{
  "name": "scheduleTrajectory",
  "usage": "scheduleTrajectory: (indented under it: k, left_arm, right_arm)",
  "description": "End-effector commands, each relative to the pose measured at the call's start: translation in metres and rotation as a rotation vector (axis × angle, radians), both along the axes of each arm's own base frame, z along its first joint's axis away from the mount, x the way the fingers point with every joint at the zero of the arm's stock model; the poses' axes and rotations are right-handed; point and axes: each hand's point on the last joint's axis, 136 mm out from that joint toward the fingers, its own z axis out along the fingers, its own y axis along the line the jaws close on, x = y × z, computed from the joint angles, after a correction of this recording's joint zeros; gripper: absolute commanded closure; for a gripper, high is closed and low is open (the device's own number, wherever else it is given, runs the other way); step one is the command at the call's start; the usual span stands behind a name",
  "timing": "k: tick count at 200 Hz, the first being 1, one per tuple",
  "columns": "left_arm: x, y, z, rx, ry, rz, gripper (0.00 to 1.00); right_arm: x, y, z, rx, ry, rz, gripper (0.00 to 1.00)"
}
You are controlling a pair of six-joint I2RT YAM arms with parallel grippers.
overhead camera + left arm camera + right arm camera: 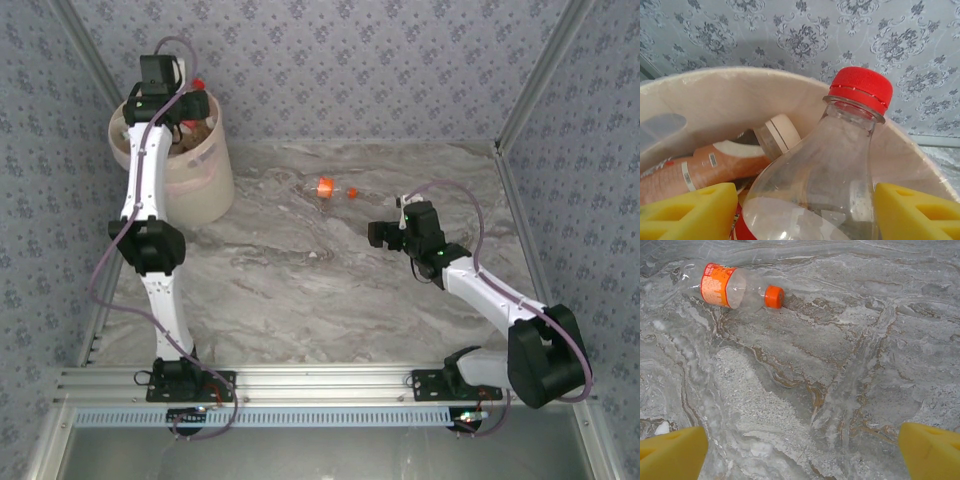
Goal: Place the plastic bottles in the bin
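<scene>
My left gripper (172, 104) hangs over the bin (203, 185), a pale pink-beige bucket at the far left. Between its yellow fingers (700, 210) stands a clear plastic bottle with a red cap (832, 160), cap (198, 82) above the rim; the pads sit against its sides. Inside the bin (710, 100) lies another bottle with a beige cap (779, 134) and a peach label. A clear bottle with an orange label and cap (326, 187) lies on its side mid-table. My right gripper (383, 233) hovers open just right of it, and that bottle (732, 287) is ahead and left of the fingers (670, 452).
The marble tabletop (300, 290) stretches between the two arms. Patterned walls close in the back and both sides. A small white speck (318, 255) lies on the table below the orange bottle. The bin stands close to the back-left corner.
</scene>
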Motion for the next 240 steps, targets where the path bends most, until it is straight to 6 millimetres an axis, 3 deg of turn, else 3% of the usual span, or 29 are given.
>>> scheduleTrajectory:
  k: [1,51,98,111,126,145,189,240]
  left_arm:
    - [-0.004,0.0,-0.016,-0.004,0.063,-0.004,0.27]
    - [-0.015,0.018,-0.022,-0.02,0.107,0.075,0.4]
    - [-0.031,0.02,-0.007,-0.042,0.102,0.08,0.44]
    - [-0.032,0.018,-0.004,-0.059,0.095,0.068,0.4]
    - [-0.032,0.012,0.003,-0.105,0.08,0.044,0.27]
    - [-0.036,0.006,0.028,-0.177,0.02,0.021,0.15]
    - [-0.055,-0.016,0.088,-0.355,-0.106,-0.065,0.06]
    - [-0.076,-0.056,0.107,-0.513,-0.128,-0.19,0.02]
  right_arm:
    - [0.002,0.0,0.001,0.003,-0.004,-0.007,0.0]
    - [0.002,-0.001,0.001,0.002,-0.005,-0.008,0.0]
    - [0.003,0.0,0.001,0.007,-0.011,-0.007,0.0]
    - [0.004,0.002,0.002,0.01,-0.014,-0.001,0.0]
    - [0.008,0.005,0.004,0.01,-0.022,0.011,0.0]
    - [0.017,0.011,0.011,0.002,-0.04,0.042,0.0]
    - [0.05,0.03,0.012,-0.05,-0.063,0.177,0.0]
    - [0.078,0.072,-0.002,-0.079,-0.007,0.525,0.0]
